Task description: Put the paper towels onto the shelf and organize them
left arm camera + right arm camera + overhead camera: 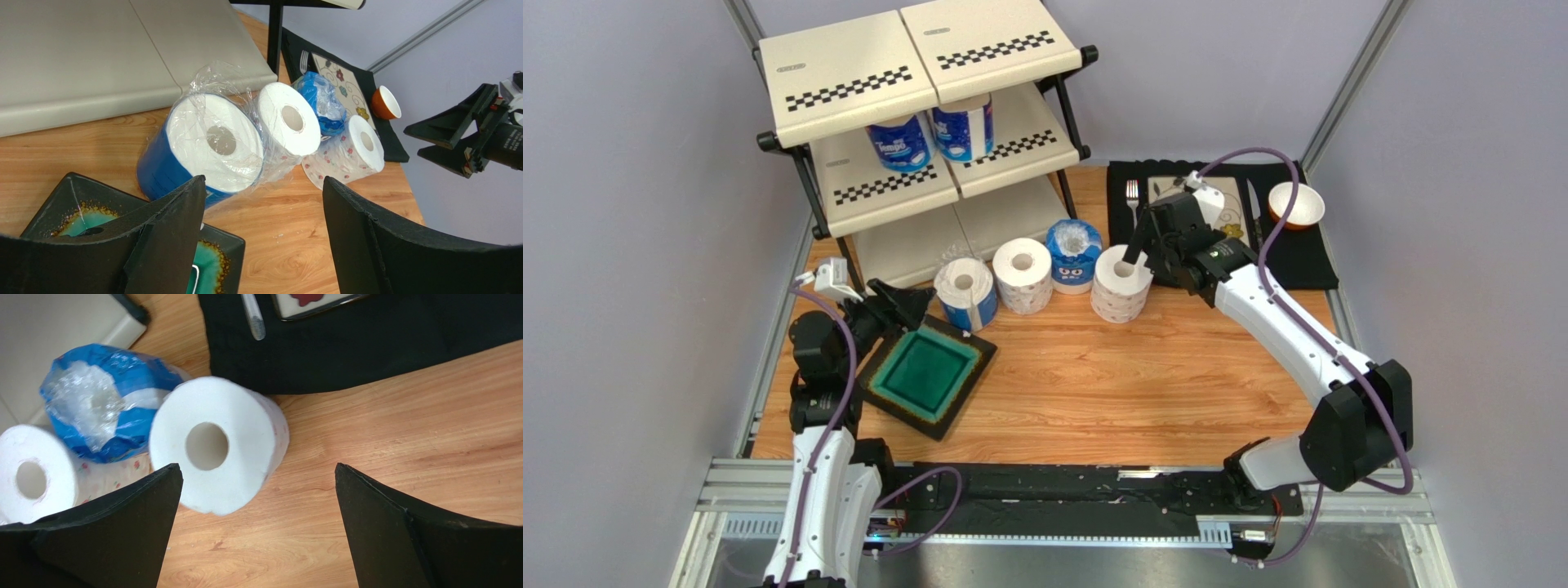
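**Desk:** Where does the right pincer stand?

**Photographer:** It hangs released and empty, its black fingers spread wide above the wooden table. Just ahead of it stands a short white paper roll in faint patterned wrap, hollow core up and nearer one finger than the other. Whether that finger touches it cannot be told. Just beside that roll, farther from the pincer, sits a roll in crumpled blue plastic wrap. Off to the pincer's side stands a second patterned white roll. A black cloth placemat lies farther ahead.

**Desk:** And the left pincer?

**Photographer:** It is also released and grips nothing. Directly ahead of it stands a white roll in blue-printed clear wrap, the nearest of the four rolls lined up on the table. Beneath one of its fingers sits a square teal glazed dish with a dark rim.

**Desk:** The shelf?

**Photographer:** The three-tier rack of cream panels with checkered strips on a black frame rises beyond the left pincer. On its middle tier one blue-printed roll stands just beside another blue-printed roll. An orange bowl rests on the placemat, beyond the right pincer.
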